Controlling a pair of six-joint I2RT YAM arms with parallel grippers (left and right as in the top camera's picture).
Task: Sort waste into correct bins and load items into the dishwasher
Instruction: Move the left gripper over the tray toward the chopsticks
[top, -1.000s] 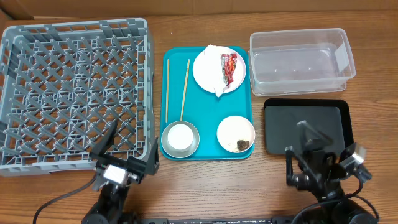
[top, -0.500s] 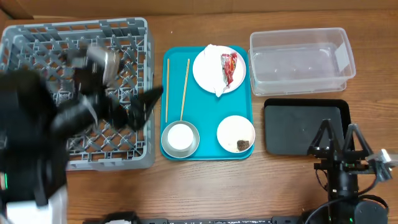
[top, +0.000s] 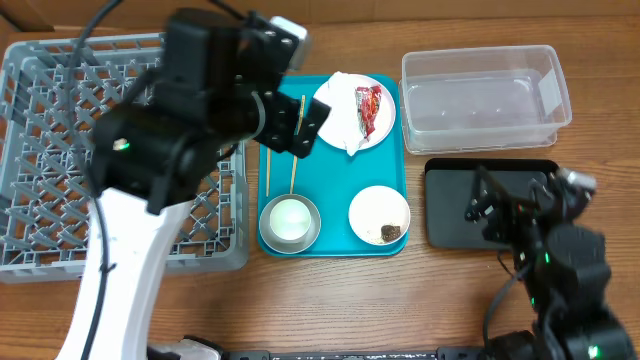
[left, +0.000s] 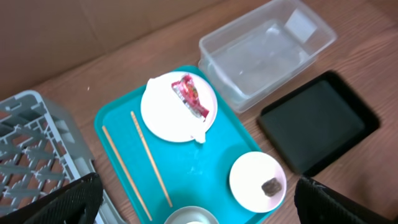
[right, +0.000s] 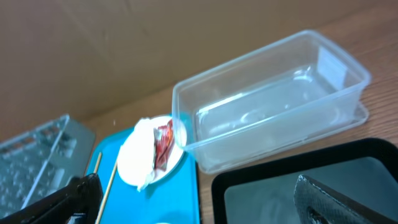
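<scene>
On the teal tray (top: 335, 170), a round white plate (top: 340, 100) holds the red wrapper (top: 368, 108) and the white napkin (top: 343, 135). Two chopsticks (top: 268, 170) lie at the tray's left. The grey metal bowl (top: 290, 224) holds the small white cup. The small white bowl (top: 379, 212) holds the brown chunk (top: 391, 233). I cannot make out rice grains. My left gripper (top: 300, 128) hovers open and empty high above the chopsticks (left: 149, 158). My right gripper (top: 510, 205) is open and empty above the black tray (top: 445, 225).
The grey dish rack (top: 60, 200) fills the left side, partly hidden by my left arm. The clear tub (top: 485, 98) stands at the back right, behind the black tray. Bare wooden table lies along the front edge.
My left arm has risen from the front edge and swung over the rack to above the teal tray's left side. My right arm has lowered and turned over the black tray.
</scene>
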